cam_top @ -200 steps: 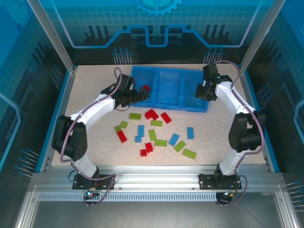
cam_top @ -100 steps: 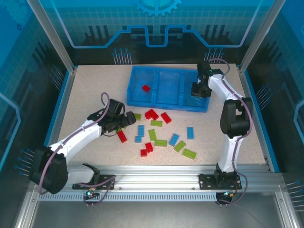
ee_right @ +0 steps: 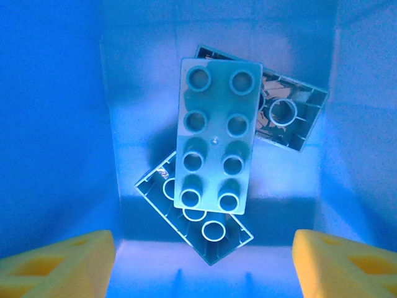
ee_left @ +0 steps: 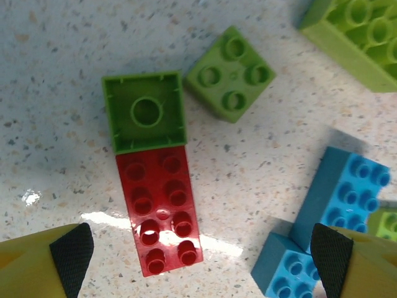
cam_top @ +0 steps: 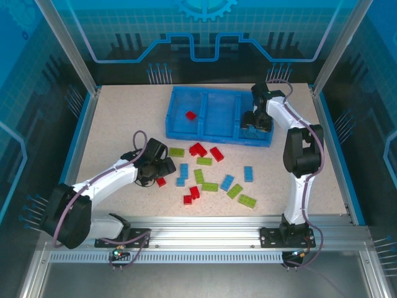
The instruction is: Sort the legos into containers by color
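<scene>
On the speckled, stone-like table [cam_top: 111,124], glossy studded plastic legos [cam_top: 205,177] in red, lime green and light blue are scattered in front of the shallow bright-blue tray [cam_top: 211,138]. The left gripper [ee_left: 201,257] is held spread wide over a red eight-stud brick [ee_left: 159,208], which is butted against an upturned hollow green square brick [ee_left: 144,112], and nothing is pinched. One small red brick [cam_top: 191,115] is seen in the tray's left compartment. In the right compartment the right gripper [ee_right: 205,264] is likewise spread, untouched by a light-blue eight-stud brick [ee_right: 216,136] lying across two upturned ones.
</scene>
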{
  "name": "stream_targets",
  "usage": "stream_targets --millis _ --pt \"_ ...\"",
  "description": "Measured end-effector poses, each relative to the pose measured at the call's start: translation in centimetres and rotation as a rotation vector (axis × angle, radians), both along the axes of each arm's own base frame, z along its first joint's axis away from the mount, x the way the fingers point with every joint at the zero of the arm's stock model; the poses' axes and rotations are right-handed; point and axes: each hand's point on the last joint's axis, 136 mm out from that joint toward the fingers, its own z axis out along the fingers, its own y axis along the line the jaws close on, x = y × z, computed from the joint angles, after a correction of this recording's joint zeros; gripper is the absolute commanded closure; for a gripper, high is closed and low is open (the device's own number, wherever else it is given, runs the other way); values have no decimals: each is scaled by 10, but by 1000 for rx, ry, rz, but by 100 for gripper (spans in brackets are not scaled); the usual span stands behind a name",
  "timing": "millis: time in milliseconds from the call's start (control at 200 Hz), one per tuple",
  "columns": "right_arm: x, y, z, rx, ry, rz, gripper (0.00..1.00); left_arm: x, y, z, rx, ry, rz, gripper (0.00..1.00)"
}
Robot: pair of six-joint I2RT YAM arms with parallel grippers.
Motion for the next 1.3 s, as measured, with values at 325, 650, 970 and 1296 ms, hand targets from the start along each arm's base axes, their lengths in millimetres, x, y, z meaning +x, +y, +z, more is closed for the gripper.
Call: stream_targets --millis 325,650,970,1296 --pt "-46 9 31 18 -86 34 19 -6 2 -29 26 101 59 14" --pt "-93 0 52 36 -160 18 18 -10 8 -42 73 157 89 33" --pt "-150 -4 24 23 -108 8 14 -10 14 -41 112 180 103 60" --pt "-210 9 -29 39 12 2 12 54 -20 53 -6 -118 37 59"
